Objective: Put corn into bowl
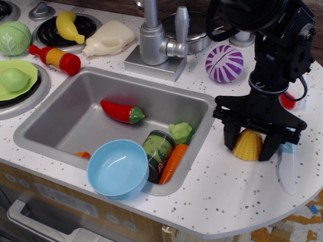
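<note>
Observation.image shows the black tool (249,144) at right of centre, low over the speckled desk (216,190), its two fingers spread and straddling the corn (246,146), one on each side; whether they press it cannot be told. The corn rests on the desk beside the sink (51,125). The light blue bowl (118,168) sits at the sink's front edge, lower left of centre.
</note>
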Motion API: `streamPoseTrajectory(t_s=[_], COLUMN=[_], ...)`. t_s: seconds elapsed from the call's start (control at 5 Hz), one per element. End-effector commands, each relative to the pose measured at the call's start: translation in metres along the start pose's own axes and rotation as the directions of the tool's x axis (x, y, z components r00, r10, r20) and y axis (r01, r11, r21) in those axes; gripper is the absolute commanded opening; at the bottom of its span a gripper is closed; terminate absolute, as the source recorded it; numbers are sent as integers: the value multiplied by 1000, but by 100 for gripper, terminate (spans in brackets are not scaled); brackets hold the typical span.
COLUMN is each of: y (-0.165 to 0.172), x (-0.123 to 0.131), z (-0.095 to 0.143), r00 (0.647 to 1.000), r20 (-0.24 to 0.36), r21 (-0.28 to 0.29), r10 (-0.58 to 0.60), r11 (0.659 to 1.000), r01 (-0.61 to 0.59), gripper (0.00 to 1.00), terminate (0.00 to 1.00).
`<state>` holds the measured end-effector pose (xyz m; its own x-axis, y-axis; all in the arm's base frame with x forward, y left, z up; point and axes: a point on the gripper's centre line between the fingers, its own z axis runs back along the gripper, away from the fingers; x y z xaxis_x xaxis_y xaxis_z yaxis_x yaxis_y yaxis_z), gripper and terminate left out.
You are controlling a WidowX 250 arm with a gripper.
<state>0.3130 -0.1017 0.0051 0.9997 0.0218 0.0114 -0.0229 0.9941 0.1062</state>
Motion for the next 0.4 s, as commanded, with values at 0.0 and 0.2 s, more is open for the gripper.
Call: streamPoseTrajectory(t_s=[0.0, 0.2], y=[35, 74], x=[-12, -31], z=[44, 60], r00=[996, 996], r20=[56, 24], r21=[60, 85], r10=[72, 87], r11=[995, 992], r01=[-75, -88], gripper=[0, 0], terminate=[0, 0])
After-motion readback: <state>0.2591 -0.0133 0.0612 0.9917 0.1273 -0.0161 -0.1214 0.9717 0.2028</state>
